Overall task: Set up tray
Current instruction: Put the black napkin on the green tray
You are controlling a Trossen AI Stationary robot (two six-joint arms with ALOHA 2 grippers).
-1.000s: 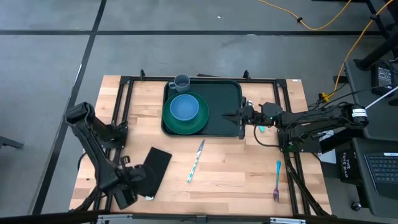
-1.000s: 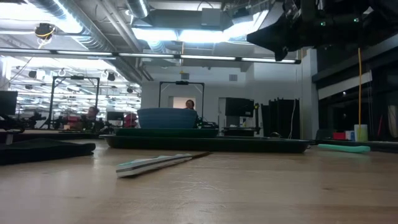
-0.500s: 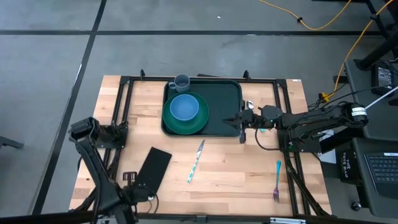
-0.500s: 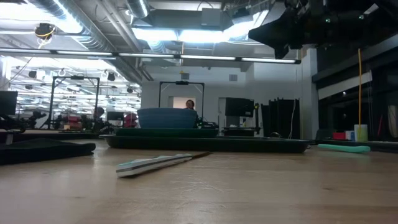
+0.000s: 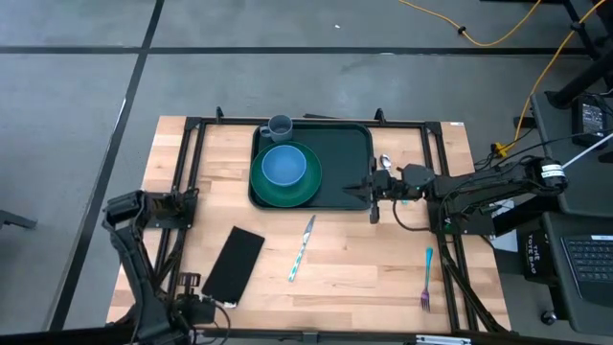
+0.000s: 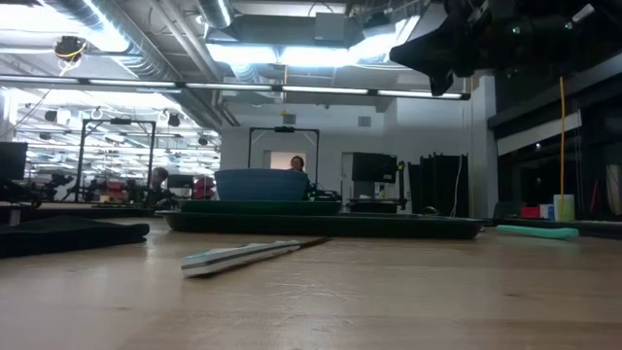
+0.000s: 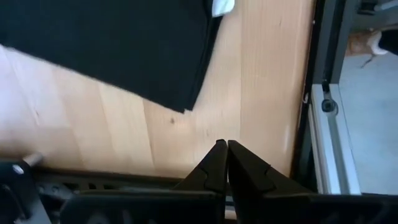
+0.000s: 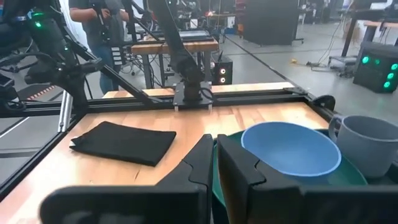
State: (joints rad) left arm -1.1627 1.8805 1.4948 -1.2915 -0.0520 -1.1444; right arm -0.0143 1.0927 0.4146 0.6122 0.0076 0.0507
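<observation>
The dark green tray [image 5: 340, 158] lies at the far middle of the table. It holds a round green plate [image 5: 287, 192] with a blue bowl [image 5: 283, 165] on it and a grey cup [image 5: 280, 126] at its far left corner. My right gripper [image 5: 352, 184] is shut and empty, held high above the tray's right part [image 6: 437, 53]; its wrist view looks over the bowl [image 8: 291, 148] and cup [image 8: 367, 146]. My left gripper [image 7: 222, 146] is shut and empty over bare wood at the near left edge [image 5: 196, 309], just short of the black cloth [image 5: 235, 262].
A knife [image 5: 302, 247] lies on the wood near the table's middle, and a fork [image 5: 426, 278] lies near the right edge. A spoon with a teal handle [image 5: 391, 177] rests just right of the tray, partly under my right arm. Black frame rails [image 5: 441, 153] border the table.
My left gripper has drawn back from the black cloth toward the table's near edge, and the cloth stays flat on the wood. My right gripper has shifted slightly toward the table's near edge, uncovering the spoon's head.
</observation>
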